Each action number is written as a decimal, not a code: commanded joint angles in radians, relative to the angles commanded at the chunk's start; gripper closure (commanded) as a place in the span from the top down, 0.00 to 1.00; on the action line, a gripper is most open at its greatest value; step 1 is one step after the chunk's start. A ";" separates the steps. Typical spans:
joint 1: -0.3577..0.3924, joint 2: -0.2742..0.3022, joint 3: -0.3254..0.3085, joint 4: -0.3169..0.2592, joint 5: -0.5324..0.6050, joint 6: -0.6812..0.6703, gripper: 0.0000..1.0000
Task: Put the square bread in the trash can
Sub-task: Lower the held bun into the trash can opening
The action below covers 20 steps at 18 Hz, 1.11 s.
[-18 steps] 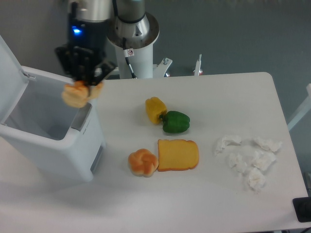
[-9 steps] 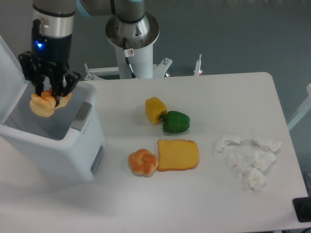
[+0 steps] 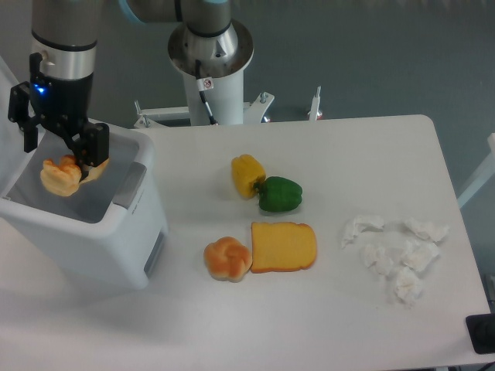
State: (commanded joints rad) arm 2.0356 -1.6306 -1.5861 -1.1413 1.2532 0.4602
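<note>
The square bread, a flat orange-crusted slice, lies on the white table near the middle. The trash can, a large white bin with its lid swung up, stands at the left. My gripper hangs over the bin's open mouth, far left of the slice. Its jaws are spread apart. A pale knotted pastry sits just below the fingers, inside the bin's opening; it no longer looks pinched.
A round braided bun touches the slice's left edge. A yellow pepper and a green pepper lie behind it. Crumpled white paper balls lie at the right. The robot base stands at the back.
The gripper carried the pale pastry leftwards from the bin's right rim to over its opening. Its jaws have spread and the pastry sits lower in the bin.
</note>
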 joint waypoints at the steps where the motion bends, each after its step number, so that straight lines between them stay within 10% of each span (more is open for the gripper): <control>1: 0.000 -0.002 0.000 0.000 0.002 0.000 1.00; 20: 0.054 -0.035 0.009 0.090 0.006 0.003 1.00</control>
State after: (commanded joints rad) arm 2.0892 -1.6659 -1.5769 -1.0508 1.2594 0.4632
